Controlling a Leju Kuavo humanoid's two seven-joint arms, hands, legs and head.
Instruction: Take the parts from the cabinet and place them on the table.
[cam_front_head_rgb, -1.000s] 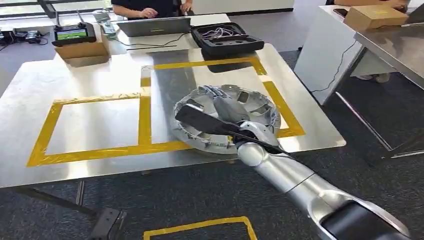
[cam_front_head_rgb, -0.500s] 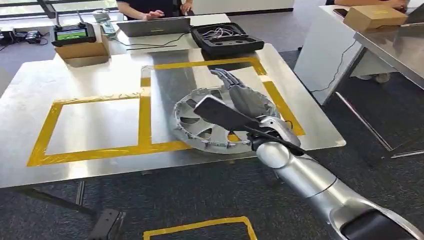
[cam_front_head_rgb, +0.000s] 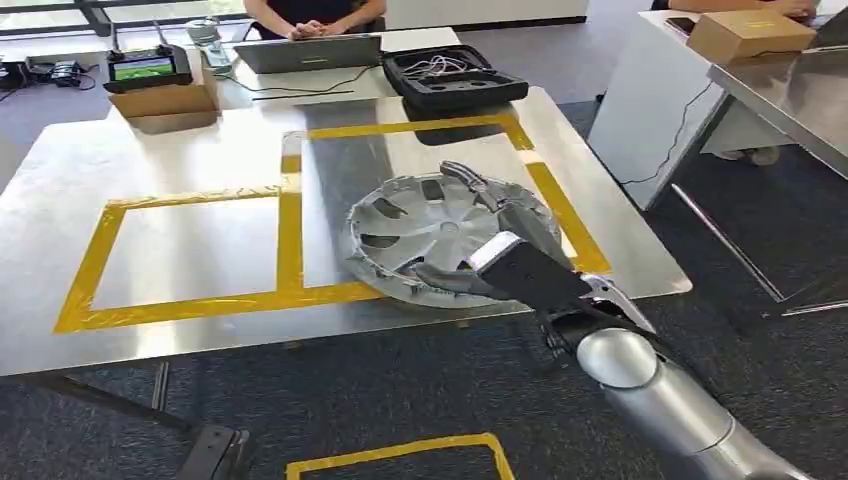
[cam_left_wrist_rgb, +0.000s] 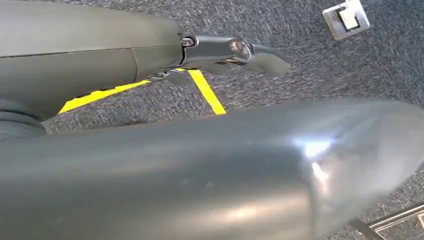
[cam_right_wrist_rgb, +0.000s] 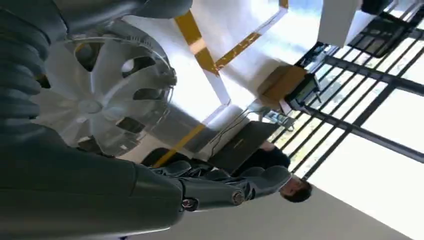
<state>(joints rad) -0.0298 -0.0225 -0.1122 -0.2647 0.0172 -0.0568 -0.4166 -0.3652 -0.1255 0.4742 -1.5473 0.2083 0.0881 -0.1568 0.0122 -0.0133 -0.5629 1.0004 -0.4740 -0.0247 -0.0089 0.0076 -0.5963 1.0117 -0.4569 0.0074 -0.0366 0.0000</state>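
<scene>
A silver hubcap (cam_front_head_rgb: 430, 225) lies flat on the steel table (cam_front_head_rgb: 180, 150), inside the right-hand yellow tape square (cam_front_head_rgb: 290, 230), near the front edge. My right hand (cam_front_head_rgb: 510, 245) hovers at the hubcap's near right rim with its fingers (cam_front_head_rgb: 470, 182) spread and nothing held. The right wrist view shows the hubcap (cam_right_wrist_rgb: 100, 100) lying free beyond that hand's stretched fingers (cam_right_wrist_rgb: 235, 185). My left hand (cam_left_wrist_rgb: 235, 50) hangs over the carpet with its fingers out straight, holding nothing.
At the far side of the table stand a laptop (cam_front_head_rgb: 310, 52), an open black case (cam_front_head_rgb: 450, 75) and a cardboard box (cam_front_head_rgb: 160, 95) with a controller; a person (cam_front_head_rgb: 315, 15) sits behind them. A second table (cam_front_head_rgb: 790, 100) stands at the right. Yellow tape (cam_front_head_rgb: 400, 455) marks the floor.
My right hand has drawn back from over the hubcap toward the table's near right edge, uncovering it. The hubcap stays where it lay.
</scene>
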